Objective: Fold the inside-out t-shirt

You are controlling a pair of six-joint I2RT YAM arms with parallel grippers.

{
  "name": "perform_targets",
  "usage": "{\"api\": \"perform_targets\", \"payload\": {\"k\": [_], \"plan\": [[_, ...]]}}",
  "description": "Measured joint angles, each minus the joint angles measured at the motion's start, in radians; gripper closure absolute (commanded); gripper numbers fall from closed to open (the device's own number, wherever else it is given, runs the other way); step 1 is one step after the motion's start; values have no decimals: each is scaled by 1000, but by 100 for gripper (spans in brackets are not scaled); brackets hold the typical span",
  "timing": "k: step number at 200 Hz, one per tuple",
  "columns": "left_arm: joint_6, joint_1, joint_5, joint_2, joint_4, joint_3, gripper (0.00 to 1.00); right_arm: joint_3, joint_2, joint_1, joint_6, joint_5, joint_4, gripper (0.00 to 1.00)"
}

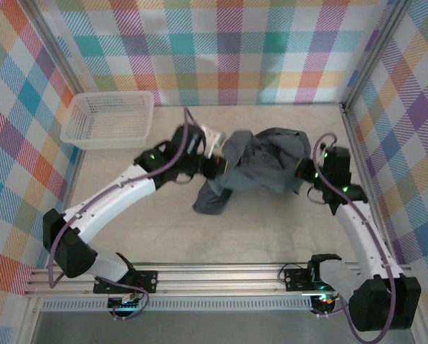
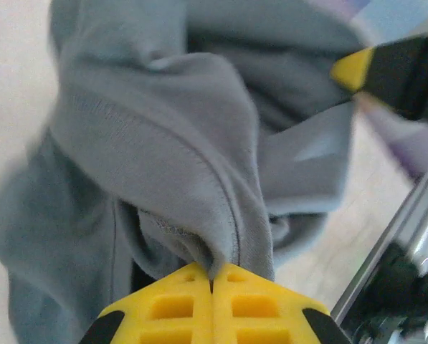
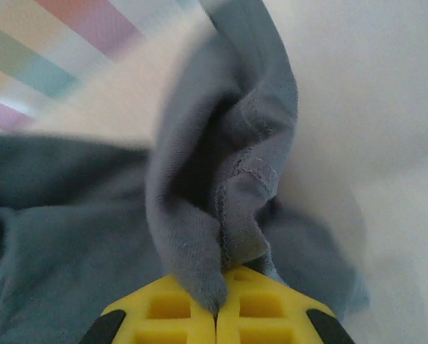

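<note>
Overhead rear view; 2 wrist close-ups share t-shirt (image 1: 260, 168).

- I am watching my left arm (image 1: 113, 197) reaching forward and to the right from its base, with the wrist bending in toward the middle.
- The left pincer (image 2: 212, 278) is pinching a fold of the inside-out t-shirt (image 2: 163, 158), its yellow fingers (image 2: 170, 308) pressing together on the cloth.
- My right arm (image 1: 364, 233) is stretching forward along the right side, with the wrist turning inward to the left.
- The right pincer (image 3: 216, 309) is clamping another fold of it, with the jaws meeting on the fabric.
</note>
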Motion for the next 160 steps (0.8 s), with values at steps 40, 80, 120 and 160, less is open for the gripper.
{"api": "perform_targets", "payload": {"k": [40, 80, 120, 160], "plan": [[-90, -1, -79, 10, -12, -355, 52, -145, -29, 0, 63, 27, -208, 59], [-108, -1, -137, -51, -7, -289, 45, 30, 18, 126, 6, -29, -196, 50], [-121, -1, -123, 88, 7, -83, 42, 191, 253, 329, -35, -18, -147, 46], [-120, -2, -143, 414, 9, 116, 44, 212, 520, 377, -10, -74, -97, 36]]}}
